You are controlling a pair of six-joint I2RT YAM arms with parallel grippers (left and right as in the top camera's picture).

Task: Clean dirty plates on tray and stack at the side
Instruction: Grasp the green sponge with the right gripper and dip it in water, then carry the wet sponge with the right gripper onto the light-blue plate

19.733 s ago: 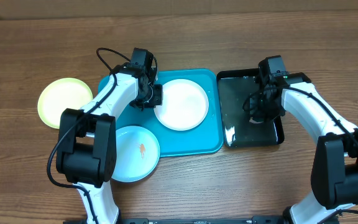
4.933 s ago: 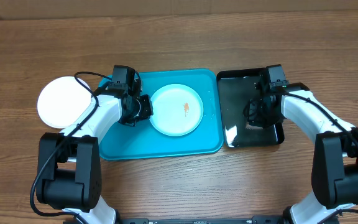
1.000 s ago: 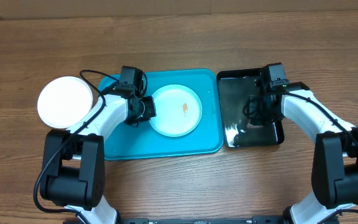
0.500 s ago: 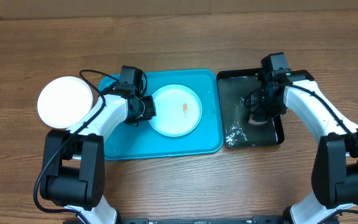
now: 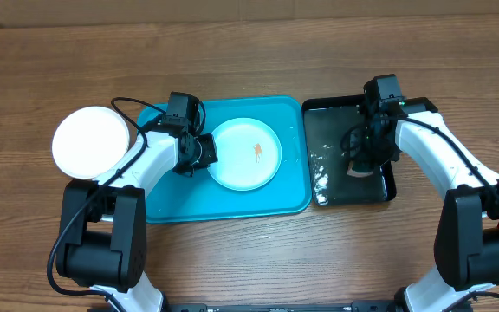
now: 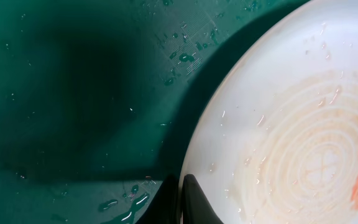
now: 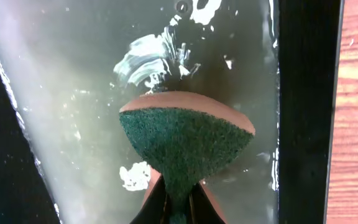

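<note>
I see the dirty plate point(image 5: 236, 169) lying flat in the middle of the blue tray point(image 5: 232, 201), with a small orange smear point(image 5: 256, 151) on it. My left gripper point(image 5: 203, 152) is at the plate's left edge. From the left wrist I see its fingers squeezed together right on the rim, so it is pinching the plate. The tray floor beside the plate has little water drops point(image 6: 185, 59) on it. A white plate point(image 5: 89, 143) sits on the wooden table point(image 5: 319, 260), just left of the tray. My right gripper point(image 5: 366, 163) is over the black tray point(image 5: 329, 130), well apart from the dirty plate. It is clamped tight on a green sponge point(image 7: 185, 146) with an orange back, above the wet tray floor.
</note>
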